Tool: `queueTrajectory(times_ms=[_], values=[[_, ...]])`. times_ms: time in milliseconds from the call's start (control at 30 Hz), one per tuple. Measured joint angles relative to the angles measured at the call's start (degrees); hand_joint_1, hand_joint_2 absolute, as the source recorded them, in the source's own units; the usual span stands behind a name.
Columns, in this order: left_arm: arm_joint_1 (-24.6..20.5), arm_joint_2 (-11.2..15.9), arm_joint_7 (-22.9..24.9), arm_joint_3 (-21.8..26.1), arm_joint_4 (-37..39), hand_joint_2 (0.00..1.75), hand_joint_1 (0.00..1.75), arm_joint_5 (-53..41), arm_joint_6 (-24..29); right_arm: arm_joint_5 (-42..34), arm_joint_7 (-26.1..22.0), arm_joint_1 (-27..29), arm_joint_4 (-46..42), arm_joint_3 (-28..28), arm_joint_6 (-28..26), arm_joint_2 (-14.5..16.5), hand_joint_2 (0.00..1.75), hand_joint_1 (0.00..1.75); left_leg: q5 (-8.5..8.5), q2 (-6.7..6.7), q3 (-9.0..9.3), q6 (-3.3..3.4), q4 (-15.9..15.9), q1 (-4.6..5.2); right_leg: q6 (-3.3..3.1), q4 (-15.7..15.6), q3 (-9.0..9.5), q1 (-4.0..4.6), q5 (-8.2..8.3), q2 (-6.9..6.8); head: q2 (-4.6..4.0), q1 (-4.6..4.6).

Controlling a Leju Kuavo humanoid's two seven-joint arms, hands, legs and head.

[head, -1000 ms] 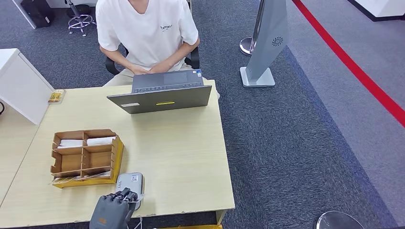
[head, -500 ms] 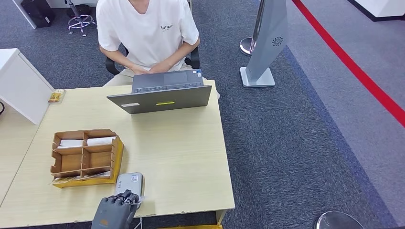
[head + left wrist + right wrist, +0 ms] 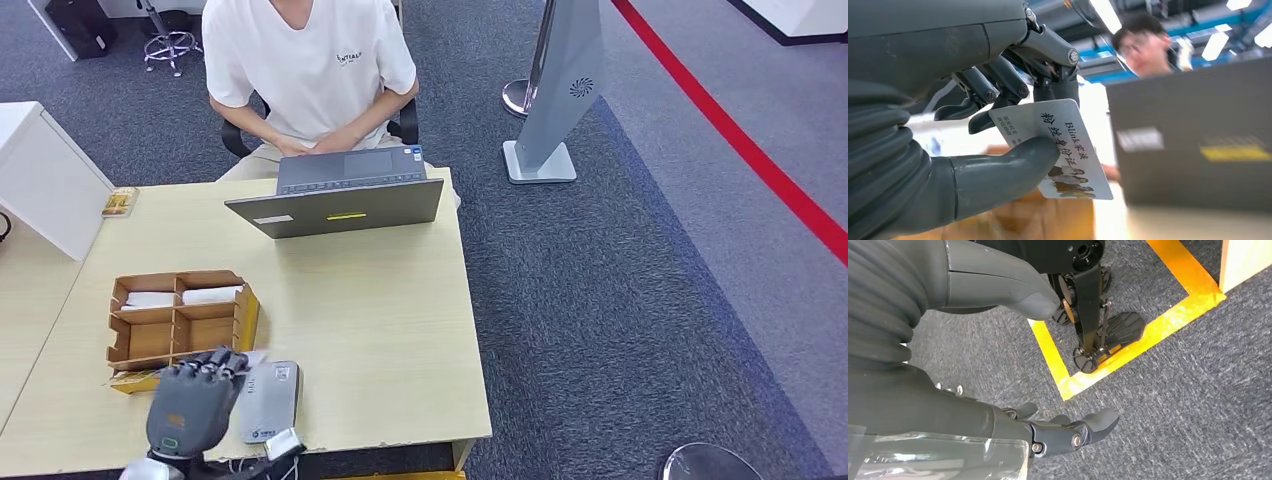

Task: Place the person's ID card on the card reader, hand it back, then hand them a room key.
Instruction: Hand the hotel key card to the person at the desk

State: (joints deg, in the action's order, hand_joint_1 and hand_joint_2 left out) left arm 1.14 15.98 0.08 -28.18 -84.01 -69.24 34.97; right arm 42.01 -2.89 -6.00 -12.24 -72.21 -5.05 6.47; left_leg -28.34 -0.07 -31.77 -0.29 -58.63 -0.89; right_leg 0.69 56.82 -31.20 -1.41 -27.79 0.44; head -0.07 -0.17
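The ID card (image 3: 1058, 145) reads "Blink" beside Chinese characters, pinched between the thumb and fingers (image 3: 1008, 90) of the left hand (image 3: 193, 400), which hovers near the desk's (image 3: 380, 330) front edge, just left of the grey card reader (image 3: 268, 400). The cardboard organizer (image 3: 180, 325) stands close behind. A person (image 3: 310, 70) sits behind a laptop (image 3: 340, 200). The right hand (image 3: 1063, 432) hangs over carpet, fingers loosely apart, holding nothing.
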Motion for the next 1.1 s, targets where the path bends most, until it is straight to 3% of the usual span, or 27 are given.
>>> queueTrajectory(times_ms=[133,267,533,800,1100], values=[[-5.0,0.3,-1.9,6.5,0.0,1.75,1.75,-0.1,-1.4,0.2,0.0,0.0,0.0,0.6,0.1,0.0,1.75,0.00,0.04,0.00,0.01,-0.01,0.0,0.00,-0.03,0.0,0.02,0.00,0.04,-0.02,0.01,-0.01],[-9.1,1.4,-2.8,9.1,0.7,1.75,1.75,-2.8,-2.0,1.3,0.5,-0.2,0.0,1.3,-0.1,0.0,1.75,0.00,0.08,-0.06,-0.03,0.01,0.0,0.01,-0.03,0.0,-0.01,0.00,0.04,-0.07,0.01,0.02],[-22.7,6.0,-5.8,9.3,9.1,1.75,1.75,-3.8,-4.8,2.7,1.6,-1.0,0.0,2.8,-0.3,0.0,1.75,0.00,0.17,-0.09,-0.03,0.00,0.0,0.00,-0.04,0.1,-0.02,0.00,0.13,-0.08,0.00,-0.01],[-35.2,6.3,-2.4,9.3,19.4,1.75,1.75,-3.2,-7.1,3.6,2.1,-1.5,0.0,3.7,-0.3,0.1,1.75,0.00,0.19,-0.09,-0.05,0.01,0.0,0.01,-0.02,0.1,-0.04,0.00,0.16,-0.07,0.00,-0.02],[-48.2,6.2,-1.1,9.3,37.1,1.75,1.75,-1.1,-5.1,4.7,2.8,-2.2,0.4,4.5,-0.6,0.3,1.75,0.00,0.22,-0.08,-0.06,0.02,0.0,0.00,-0.02,0.1,-0.04,0.00,0.17,-0.05,0.00,-0.01]])
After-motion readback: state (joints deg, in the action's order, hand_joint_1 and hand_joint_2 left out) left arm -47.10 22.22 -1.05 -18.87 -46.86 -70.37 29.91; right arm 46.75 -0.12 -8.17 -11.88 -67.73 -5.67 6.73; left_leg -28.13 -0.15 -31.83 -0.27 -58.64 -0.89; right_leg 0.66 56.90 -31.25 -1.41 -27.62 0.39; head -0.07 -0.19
